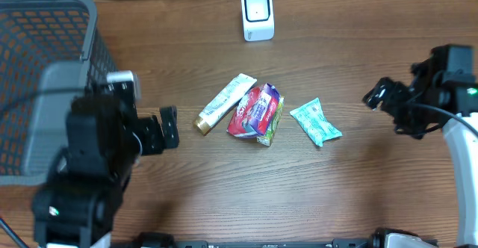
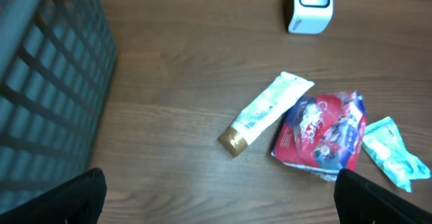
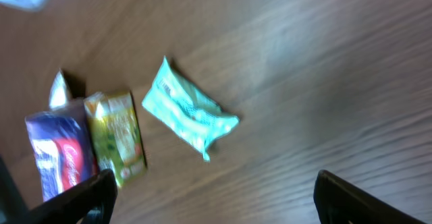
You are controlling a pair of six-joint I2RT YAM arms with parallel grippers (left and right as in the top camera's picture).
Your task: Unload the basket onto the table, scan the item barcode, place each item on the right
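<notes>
Overhead: straight down, far, whole table. Left wrist: from left side, slanted down, nearer, sees tube, red pouch. Right wrist: closest, tilted, blurred. All three share teal packet.

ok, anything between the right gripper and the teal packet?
Nothing. Only bare tabletop lies between the open right gripper and the teal packet. This shows in the right wrist view, and the overhead view agrees.

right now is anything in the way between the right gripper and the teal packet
Nothing visible. Only bare table lies between the open right gripper and the teal packet. The yellow box and red bag sit on the packet's far side, apart from it.
</notes>
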